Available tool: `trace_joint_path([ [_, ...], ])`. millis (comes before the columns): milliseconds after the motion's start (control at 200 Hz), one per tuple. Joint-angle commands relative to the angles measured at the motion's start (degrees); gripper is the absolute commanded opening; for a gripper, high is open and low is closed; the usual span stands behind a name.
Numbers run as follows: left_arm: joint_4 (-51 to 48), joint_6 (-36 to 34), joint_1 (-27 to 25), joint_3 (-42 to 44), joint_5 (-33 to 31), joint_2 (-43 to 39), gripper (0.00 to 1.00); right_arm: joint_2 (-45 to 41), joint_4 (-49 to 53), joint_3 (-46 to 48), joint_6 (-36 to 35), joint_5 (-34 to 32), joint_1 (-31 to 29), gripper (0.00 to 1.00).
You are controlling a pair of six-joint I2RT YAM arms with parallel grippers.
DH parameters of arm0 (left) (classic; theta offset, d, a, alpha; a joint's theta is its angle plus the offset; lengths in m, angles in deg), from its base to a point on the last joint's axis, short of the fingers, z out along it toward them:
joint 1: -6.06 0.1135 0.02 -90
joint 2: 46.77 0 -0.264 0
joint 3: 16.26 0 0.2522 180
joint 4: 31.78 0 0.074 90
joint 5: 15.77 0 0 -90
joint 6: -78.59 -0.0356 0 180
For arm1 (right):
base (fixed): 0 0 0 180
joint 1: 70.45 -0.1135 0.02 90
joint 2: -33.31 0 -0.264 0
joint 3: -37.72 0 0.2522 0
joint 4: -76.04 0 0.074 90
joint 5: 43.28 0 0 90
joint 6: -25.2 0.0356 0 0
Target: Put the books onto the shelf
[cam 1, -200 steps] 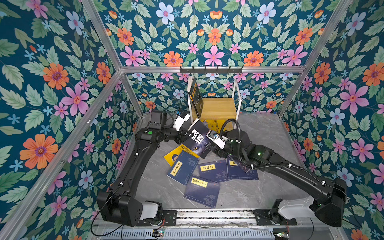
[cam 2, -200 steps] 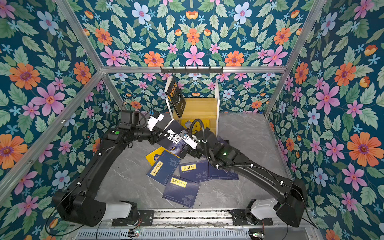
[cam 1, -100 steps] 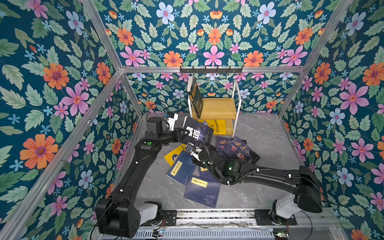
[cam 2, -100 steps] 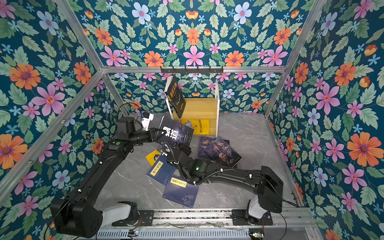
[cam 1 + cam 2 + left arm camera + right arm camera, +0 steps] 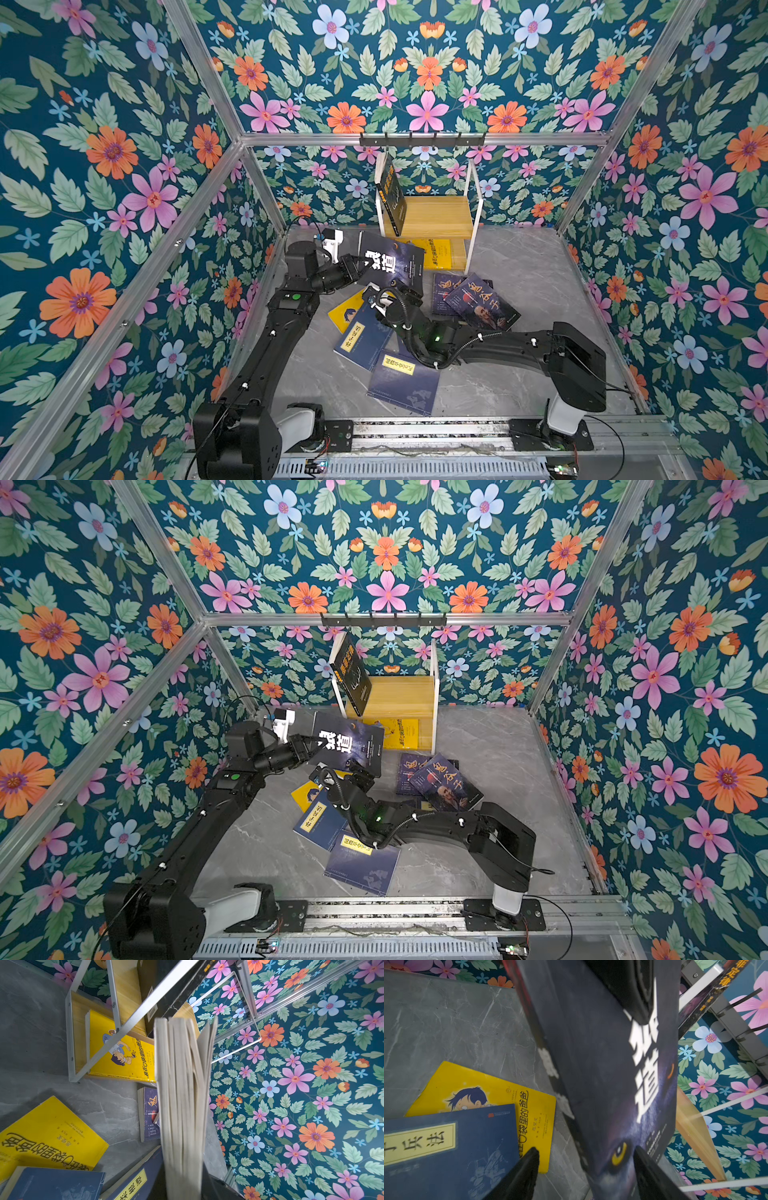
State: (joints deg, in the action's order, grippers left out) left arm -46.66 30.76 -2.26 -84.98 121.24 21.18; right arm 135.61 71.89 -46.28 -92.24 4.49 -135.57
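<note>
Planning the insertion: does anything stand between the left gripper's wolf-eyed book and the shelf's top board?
Yes: a black book leans at the top board's left end, nearest the wolf-eyed book; its right part is bare.

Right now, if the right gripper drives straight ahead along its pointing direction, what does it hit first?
Most likely the black wolf-eyed book that the left gripper holds up: in the wrist view its edge sits between the fingers of the open right gripper. Depth is hard to judge.
</note>
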Motion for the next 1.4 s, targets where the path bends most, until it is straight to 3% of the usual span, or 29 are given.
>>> trace_joint_path([
  [0, 8.9, 5.2, -0.3, 1.5, 3.5, -0.6, 0.00, 1.0, -8.1, -0.5, -2.7, -1.7, 1.0, 0.73],
  [135, 9.0, 4.2, -0.5, 1.2, 4.3, -0.7, 0.00, 1.6, -10.8, -0.6, -4.2, -1.5, 2.2, 0.72],
  [250, 9.3, 4.4, -0.4, 1.6, 4.3, -0.9, 0.00, 2.5, -13.2, -0.9, -5.9, -1.0, 2.9, 0.66],
  [350, 9.0, 3.8, -0.5, 1.7, 4.2, -1.2, 0.00, 3.2, -14.7, -0.8, -7.3, -0.7, 3.5, 0.42],
  [375, 8.8, 3.6, -0.5, 1.7, 4.0, -1.2, 0.00, 3.1, -14.8, -0.7, -7.5, -0.5, 3.7, 0.31],
  [460, 8.3, 2.8, -0.6, 1.8, 3.8, -1.4, 0.22, 2.5, -15.1, -0.1, -7.4, -0.4, 3.9, 0.00],
  [600, 5.7, -0.7, -0.3, 0.1, 3.6, -1.3, 0.50, 1.0, -15.3, 1.9, -6.4, -0.2, 3.9, 0.00],
  [810, 2.5, -4.8, 1.9, -1.4, 2.4, -1.3, 0.72, -5.2, -14.8, 8.6, -0.5, 0.4, 4.0, 0.00],
  [1135, -3.9, -14.5, 4.0, -1.7, -4.7, -1.8, 0.82, -18.0, -13.1, 16.8, 10.5, 5.7, 6.5, 0.00],
  [1395, -5.8, -18.5, 4.4, -1.5, -7.5, -2.7, 0.94, -20.8, -12.3, 12.7, 20.3, 11.0, 12.4, 0.00],
])
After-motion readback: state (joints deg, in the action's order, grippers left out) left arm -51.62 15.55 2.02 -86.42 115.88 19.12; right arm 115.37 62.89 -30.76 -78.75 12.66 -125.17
